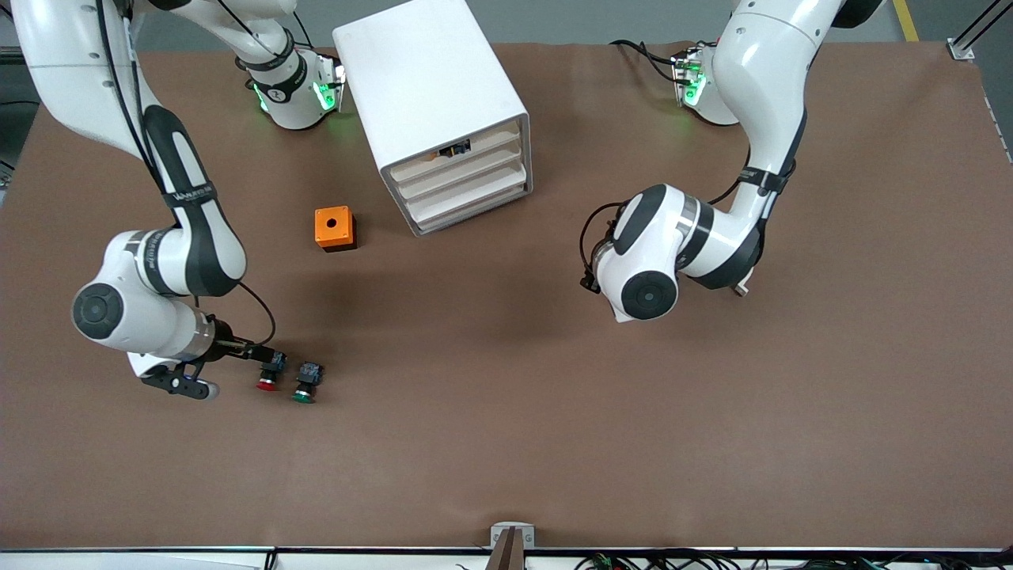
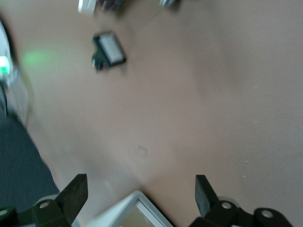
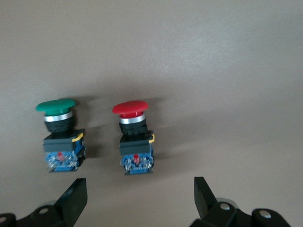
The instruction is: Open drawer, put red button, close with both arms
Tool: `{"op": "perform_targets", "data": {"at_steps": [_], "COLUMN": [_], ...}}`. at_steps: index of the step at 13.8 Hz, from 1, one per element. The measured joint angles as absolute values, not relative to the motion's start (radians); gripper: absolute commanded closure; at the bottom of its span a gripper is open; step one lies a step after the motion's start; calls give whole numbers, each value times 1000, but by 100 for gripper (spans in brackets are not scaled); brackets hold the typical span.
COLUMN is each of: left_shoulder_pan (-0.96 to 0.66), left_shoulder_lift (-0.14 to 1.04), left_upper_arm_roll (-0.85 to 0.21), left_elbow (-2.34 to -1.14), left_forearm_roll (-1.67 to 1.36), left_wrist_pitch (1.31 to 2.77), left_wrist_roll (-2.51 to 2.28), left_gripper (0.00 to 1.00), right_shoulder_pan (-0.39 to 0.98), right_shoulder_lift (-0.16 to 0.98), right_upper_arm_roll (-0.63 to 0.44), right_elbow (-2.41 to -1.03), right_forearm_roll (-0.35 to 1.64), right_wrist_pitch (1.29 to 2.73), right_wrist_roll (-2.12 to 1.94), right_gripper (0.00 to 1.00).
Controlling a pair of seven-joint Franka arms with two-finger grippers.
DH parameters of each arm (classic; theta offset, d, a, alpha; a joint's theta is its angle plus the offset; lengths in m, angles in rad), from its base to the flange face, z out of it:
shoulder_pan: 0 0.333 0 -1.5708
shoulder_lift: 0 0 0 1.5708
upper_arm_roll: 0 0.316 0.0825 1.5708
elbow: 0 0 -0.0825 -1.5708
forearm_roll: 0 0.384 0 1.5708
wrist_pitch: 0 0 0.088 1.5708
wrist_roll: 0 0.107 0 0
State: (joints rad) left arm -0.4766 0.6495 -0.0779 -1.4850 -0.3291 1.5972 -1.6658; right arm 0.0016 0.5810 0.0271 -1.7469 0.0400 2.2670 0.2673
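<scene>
Red button [image 1: 268,375]: red mushroom cap, silver collar, black body, blue contact block [image 3: 136,161] with yellow tab. Lying on its side on table, cap toward front camera. Just beside green button [image 1: 305,382], not touching, on the right arm's side of it. Drawer [image 1: 457,161]: one of four stacked white fronts in cabinet [image 1: 431,103], all looking shut and flush. Cabinet well apart from green button, farther from front camera, fronts angled toward the left arm's end.
</scene>
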Motion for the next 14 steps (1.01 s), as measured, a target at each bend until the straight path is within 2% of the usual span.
{"op": "perform_targets", "data": {"at_steps": [4,6,8,11,14], "left_shoulder_pan": [-492,-495,-497,-504,-547], "left_shoulder_lift": [700,729,764,805,821], "left_upper_arm_roll": [-78,-78,-78,-79,-80], "left_elbow": [-1484,-1484,-1484,-1483,-1481], "left_forearm_roll": [-588,-714,-844,-1007,-1087], "left_wrist_pitch": [1597,1597,1597,1595,1594], "left_wrist_roll": [-1837,-1925,-1990,-2063,-2177], "left_gripper": [2,6,15,24,27], "right_shoulder_pan": [3,5,10,19,21], "right_shoulder_lift": [643,650,653,654,653], "right_upper_arm_roll": [27,27,27,27,27], "right_elbow": [-1747,-1746,-1746,-1746,-1745], "right_forearm_roll": [62,67,68,71,71], "right_wrist_pitch": [2312,2323,2327,2327,2327], "right_wrist_roll": [270,270,270,271,271], "right_gripper": [3,17,39,60,83]}}
